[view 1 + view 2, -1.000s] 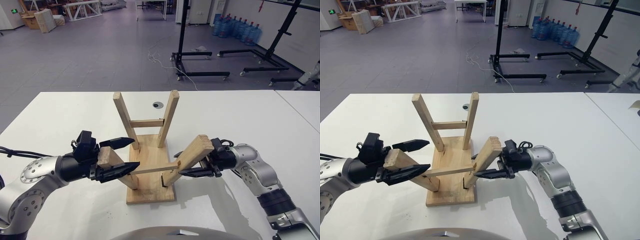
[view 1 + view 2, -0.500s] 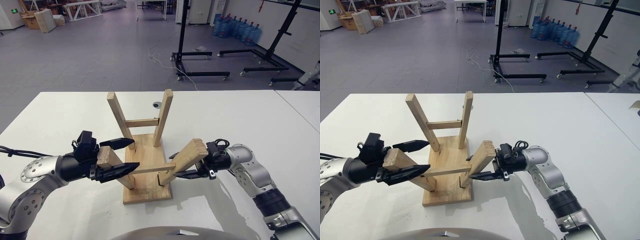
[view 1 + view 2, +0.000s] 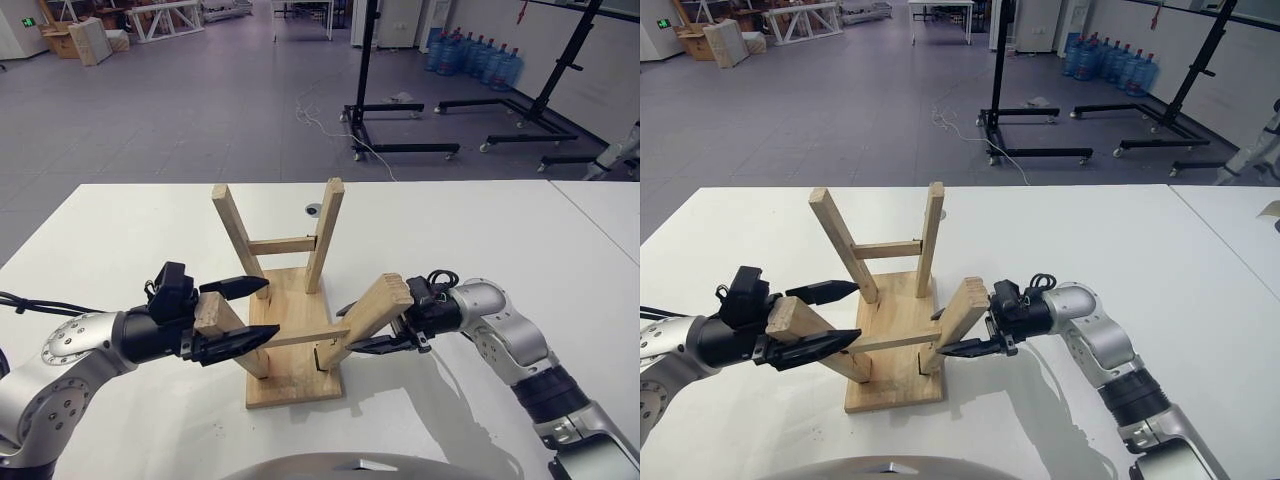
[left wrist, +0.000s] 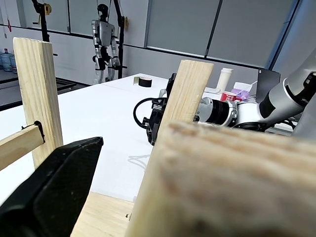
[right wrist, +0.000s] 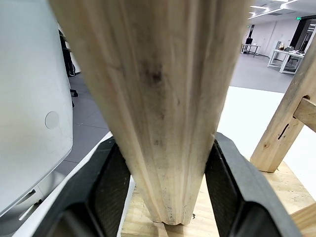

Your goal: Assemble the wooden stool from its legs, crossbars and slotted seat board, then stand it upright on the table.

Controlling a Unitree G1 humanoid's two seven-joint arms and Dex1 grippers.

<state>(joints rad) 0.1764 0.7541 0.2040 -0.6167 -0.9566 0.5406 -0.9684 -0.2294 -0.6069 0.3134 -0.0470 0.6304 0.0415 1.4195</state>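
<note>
Stool upside down, centre frame, pale bare wood. Seat board (image 3: 295, 385) lies flat on the white table (image 3: 120, 230). Far left leg (image 3: 232, 238) and far right leg (image 3: 325, 232) stand on its far end, splayed outward and joined by a crossbar (image 3: 284, 245). Near left leg (image 3: 218, 315) and near right leg (image 3: 370, 312) lean outward at a lower angle, bases on the board, with a second crossbar (image 3: 305, 338) between them.

The left claw's black finger (image 4: 49, 187) sits beside a near leg (image 4: 222, 182), with a middle leg (image 4: 185, 94) and far leg (image 4: 37, 98) beyond.
</note>
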